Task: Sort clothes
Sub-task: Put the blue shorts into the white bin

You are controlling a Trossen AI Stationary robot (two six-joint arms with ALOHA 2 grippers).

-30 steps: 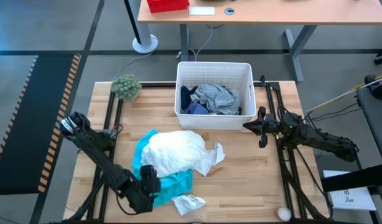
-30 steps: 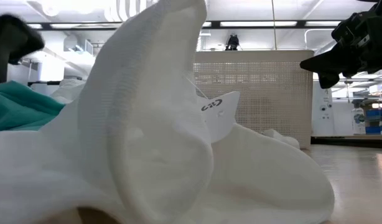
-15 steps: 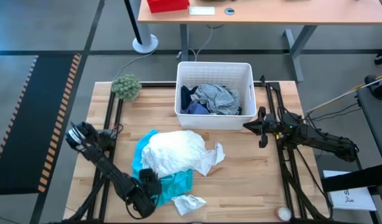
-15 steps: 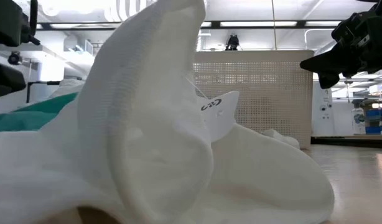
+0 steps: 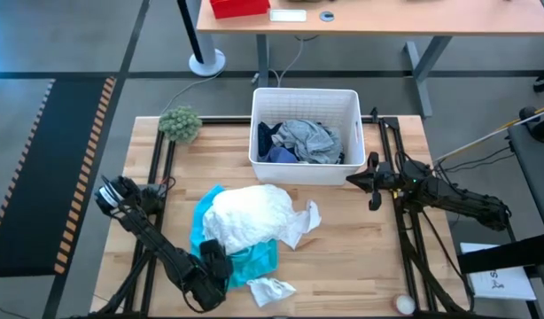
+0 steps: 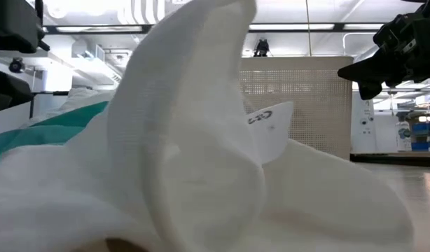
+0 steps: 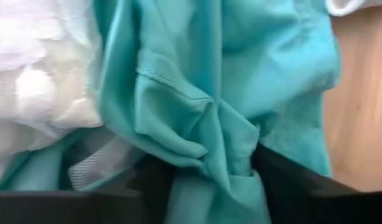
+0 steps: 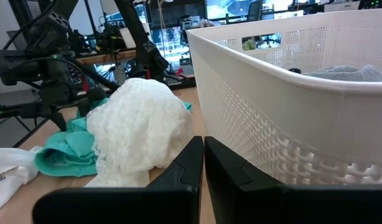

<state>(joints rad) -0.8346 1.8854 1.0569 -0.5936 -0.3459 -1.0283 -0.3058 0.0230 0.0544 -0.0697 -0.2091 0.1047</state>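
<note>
Nearest, the left tool (image 5: pixel 215 270) sits at the table's (image 5: pixel 361 266) front edge, fingers closing around a bunched fold of the turquoise garment (image 7: pixel 209 118), which runs away from it under the white garment (image 5: pixel 250 217). Further back, the right tool (image 5: pixel 353 179) waits closed beside the bin (image 5: pixel 305 97) holding grey and navy clothes (image 5: pixel 300 140); the left arm is clearly nearer

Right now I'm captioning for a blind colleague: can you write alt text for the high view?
The left gripper pinches the turquoise garment beneath a white garment on the wooden table. Behind, a white bin holds grey and navy clothes; the right gripper waits beside it.
</note>
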